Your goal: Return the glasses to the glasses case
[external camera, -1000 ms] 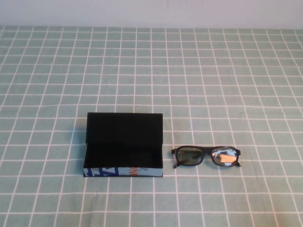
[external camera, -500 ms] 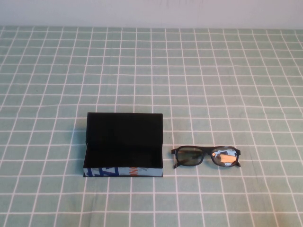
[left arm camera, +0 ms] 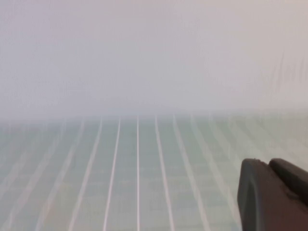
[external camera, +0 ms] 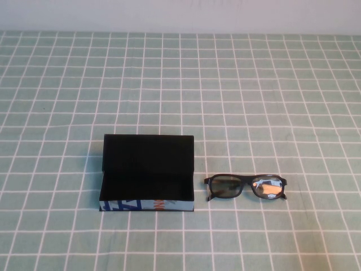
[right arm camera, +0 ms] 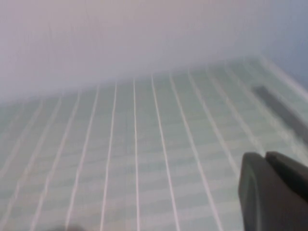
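The glasses case [external camera: 148,174] stands open at the table's near left. Its lid is raised at the back, its black inside is empty, and its light-blue front faces me. The black glasses [external camera: 245,187] lie flat on the cloth just right of the case, apart from it, lenses facing me. Neither gripper shows in the high view. My left gripper [left arm camera: 267,163] shows only as dark fingertips pressed together over bare cloth in the left wrist view. My right gripper [right arm camera: 264,156] shows the same way in the right wrist view. Both hold nothing.
A green cloth with a white grid [external camera: 237,90] covers the whole table. A pale wall [external camera: 180,14] runs along the far edge. A dark strip [right arm camera: 281,113] lies along the cloth's edge in the right wrist view.
The bright orange and blue reflection in one lens of the glasses is still there. Nothing has moved.
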Action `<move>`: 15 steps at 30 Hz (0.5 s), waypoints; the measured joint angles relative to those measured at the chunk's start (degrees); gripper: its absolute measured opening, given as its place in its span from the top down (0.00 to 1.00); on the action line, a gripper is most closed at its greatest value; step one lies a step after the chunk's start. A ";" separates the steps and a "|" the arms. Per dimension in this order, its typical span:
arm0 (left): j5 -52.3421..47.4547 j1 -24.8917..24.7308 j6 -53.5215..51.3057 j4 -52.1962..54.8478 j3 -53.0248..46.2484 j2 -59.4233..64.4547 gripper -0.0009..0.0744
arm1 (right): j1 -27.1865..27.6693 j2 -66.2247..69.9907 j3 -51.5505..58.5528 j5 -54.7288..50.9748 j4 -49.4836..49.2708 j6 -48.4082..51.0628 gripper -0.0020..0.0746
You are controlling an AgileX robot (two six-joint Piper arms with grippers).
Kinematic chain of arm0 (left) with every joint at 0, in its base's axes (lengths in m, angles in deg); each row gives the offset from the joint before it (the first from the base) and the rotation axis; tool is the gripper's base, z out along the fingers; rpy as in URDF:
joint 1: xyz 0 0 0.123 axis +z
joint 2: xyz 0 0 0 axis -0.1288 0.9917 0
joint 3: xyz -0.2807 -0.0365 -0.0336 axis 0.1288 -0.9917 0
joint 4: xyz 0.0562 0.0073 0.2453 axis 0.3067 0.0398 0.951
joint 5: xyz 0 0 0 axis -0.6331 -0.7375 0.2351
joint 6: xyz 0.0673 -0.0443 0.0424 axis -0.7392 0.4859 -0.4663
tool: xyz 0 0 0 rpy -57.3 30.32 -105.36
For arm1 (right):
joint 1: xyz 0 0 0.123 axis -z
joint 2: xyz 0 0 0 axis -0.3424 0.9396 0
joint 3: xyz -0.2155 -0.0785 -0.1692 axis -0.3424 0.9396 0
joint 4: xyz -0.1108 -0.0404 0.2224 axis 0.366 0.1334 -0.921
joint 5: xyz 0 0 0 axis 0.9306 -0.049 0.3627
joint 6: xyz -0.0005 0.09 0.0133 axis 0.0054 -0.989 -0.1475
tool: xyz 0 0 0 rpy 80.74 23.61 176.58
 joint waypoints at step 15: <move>27.84 0.00 0.65 0.13 0.00 0.00 0.99 | 0.00 -0.12 0.00 44.54 -2.57 0.00 0.99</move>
